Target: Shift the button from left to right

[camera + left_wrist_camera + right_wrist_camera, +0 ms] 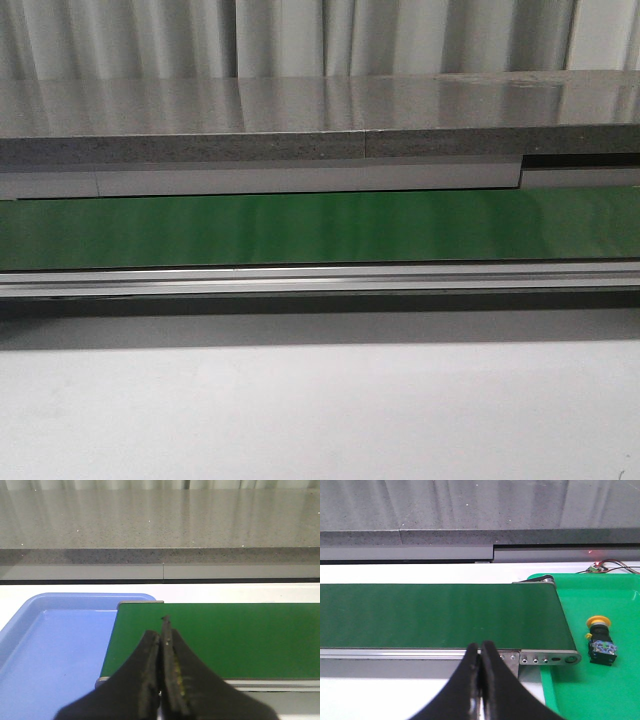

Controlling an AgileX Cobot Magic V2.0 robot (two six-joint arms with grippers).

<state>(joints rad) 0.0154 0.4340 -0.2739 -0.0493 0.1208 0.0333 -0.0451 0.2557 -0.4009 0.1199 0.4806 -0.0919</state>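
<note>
One button point(600, 641) is lying in the green tray point(620, 690) just past the conveyor belt point(440, 615) end — so the transfer is looking finished. Both jaws are sitting pressed together, holding nothing. Next, the arms are likely only needing to idle. Nothing is showing in the blue tray point(45, 655).

I'm looking at a factory-style test bench: a green conveyor belt point(320, 228) on aluminium rails point(320, 278) runs 9 to 3 o'clock, speckled grey counter point(300, 120) and curtains point(300, 35) at 12.
</note>
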